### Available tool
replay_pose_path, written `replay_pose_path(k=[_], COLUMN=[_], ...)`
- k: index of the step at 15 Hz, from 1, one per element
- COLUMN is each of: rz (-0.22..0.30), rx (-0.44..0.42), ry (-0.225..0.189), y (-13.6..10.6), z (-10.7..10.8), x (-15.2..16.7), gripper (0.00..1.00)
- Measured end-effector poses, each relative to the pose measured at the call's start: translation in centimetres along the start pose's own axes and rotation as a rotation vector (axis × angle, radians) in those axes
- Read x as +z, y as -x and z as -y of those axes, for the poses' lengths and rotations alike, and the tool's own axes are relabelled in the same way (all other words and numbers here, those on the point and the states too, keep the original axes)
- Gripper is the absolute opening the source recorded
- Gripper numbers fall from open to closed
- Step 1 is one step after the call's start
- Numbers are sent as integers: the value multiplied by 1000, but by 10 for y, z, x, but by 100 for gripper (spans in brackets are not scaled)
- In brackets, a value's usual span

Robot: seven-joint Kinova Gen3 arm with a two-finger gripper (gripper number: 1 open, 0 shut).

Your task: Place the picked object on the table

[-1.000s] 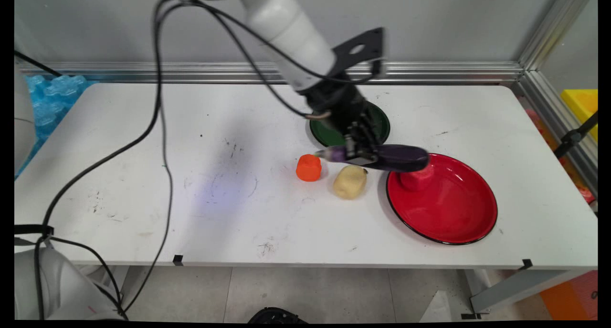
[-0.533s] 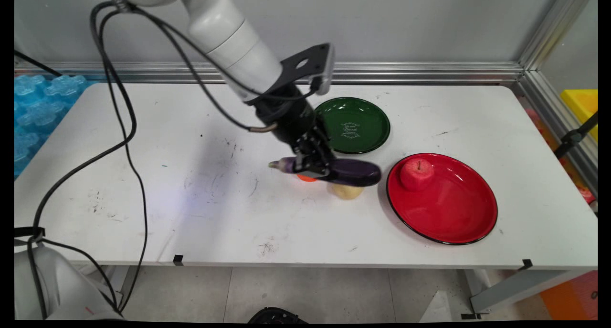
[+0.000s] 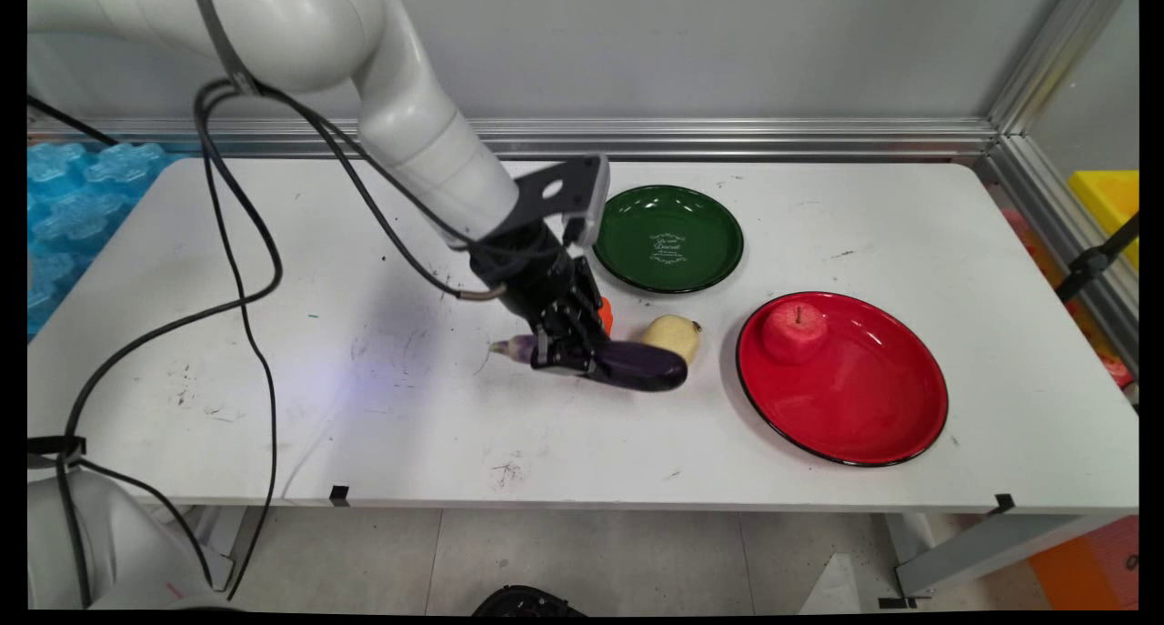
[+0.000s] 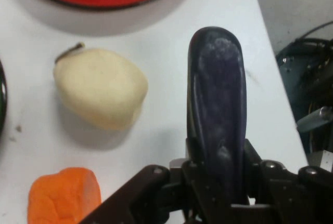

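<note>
**Eggplant gripped low over the table**

Reached in from ten o'clock, gripper [image 3: 566, 352] low over the white table [image 3: 273, 398], clamped round a purple eggplant [image 3: 627, 368] held level above the table. No contact with the top. Orange piece [image 4: 65, 195] mostly hidden behind the gripper; pale yellow fruit [image 3: 673, 337] at two o'clock. Green plate [image 3: 670, 236] behind, red plate [image 3: 855, 398] with apple [image 3: 794, 331] at three o'clock. Grey wall beyond.

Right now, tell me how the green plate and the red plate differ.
The green plate is smaller and lies farther back, toward the wall; the red plate is larger and nearer the table's front edge. The green plate is empty, with small lettering at its centre; the red plate carries a red apple. Both are round, glossy, dark-rimmed and flat on the table.
</note>
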Motion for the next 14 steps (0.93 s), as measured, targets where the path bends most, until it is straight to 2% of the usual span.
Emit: replay_pose_path(k=[10, 11, 14], rz=[62, 65, 62], rx=[13, 19, 45], ry=[16, 19, 29], y=[31, 33, 38], z=[11, 12, 12], x=[67, 71, 76], gripper=[0, 100, 100])
